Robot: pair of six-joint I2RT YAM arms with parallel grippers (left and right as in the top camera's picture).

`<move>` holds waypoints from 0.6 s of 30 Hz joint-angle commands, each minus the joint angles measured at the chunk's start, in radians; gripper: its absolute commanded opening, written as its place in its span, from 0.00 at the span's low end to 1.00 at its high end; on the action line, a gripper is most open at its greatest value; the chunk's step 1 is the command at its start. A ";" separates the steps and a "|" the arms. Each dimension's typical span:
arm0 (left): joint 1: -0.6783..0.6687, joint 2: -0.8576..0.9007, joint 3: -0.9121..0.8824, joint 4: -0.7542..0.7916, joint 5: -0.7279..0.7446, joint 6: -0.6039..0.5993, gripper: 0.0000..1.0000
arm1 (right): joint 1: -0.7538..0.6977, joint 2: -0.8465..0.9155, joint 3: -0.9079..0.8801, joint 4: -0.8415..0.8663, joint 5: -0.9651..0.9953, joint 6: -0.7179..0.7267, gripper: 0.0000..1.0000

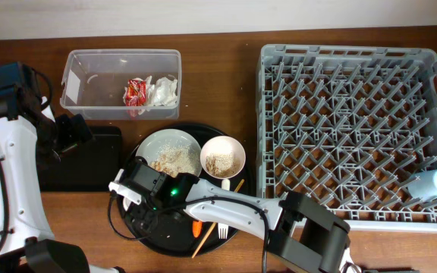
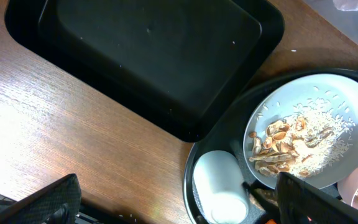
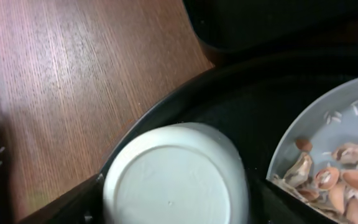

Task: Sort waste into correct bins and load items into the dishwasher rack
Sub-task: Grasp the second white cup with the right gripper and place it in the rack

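My right gripper [image 1: 139, 187] [image 3: 176, 208] is closing on the white cup [image 3: 176, 180], which lies at the left edge of the round black tray [image 1: 230, 227]; the cup also shows in the left wrist view [image 2: 219, 190]. My left gripper [image 1: 74, 133] [image 2: 179, 208] is open and empty over the shallow black tray [image 1: 89, 163] [image 2: 148, 56]. The white plate [image 1: 158, 142] [image 2: 353, 99] holds rice and brown scraps [image 2: 284, 149]. The small bowl [image 1: 223, 139] holds rice too. The carrot [image 1: 196, 227], fork [image 1: 222, 227] and chopstick [image 1: 207, 236] lie on the round tray. The clear tub [image 1: 89, 80] holds the red wrapper [image 1: 134, 92] and white tissue [image 1: 164, 91].
The grey dishwasher rack [image 1: 347, 91] fills the right side, with the light blue cup [image 1: 435, 184] lying in its near right corner. Bare wood table shows left of the round tray in the right wrist view [image 3: 73, 81].
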 commanded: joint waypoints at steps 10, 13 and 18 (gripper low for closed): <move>0.000 -0.023 -0.003 0.003 0.000 -0.010 1.00 | -0.139 -0.294 0.058 -0.201 0.195 0.005 0.54; 0.000 -0.023 -0.003 0.007 0.000 -0.010 0.99 | -0.359 -0.457 0.058 -0.335 0.264 0.040 0.53; 0.000 -0.023 -0.003 0.006 0.000 -0.010 0.99 | -0.983 -0.607 0.058 -0.566 0.321 0.110 0.53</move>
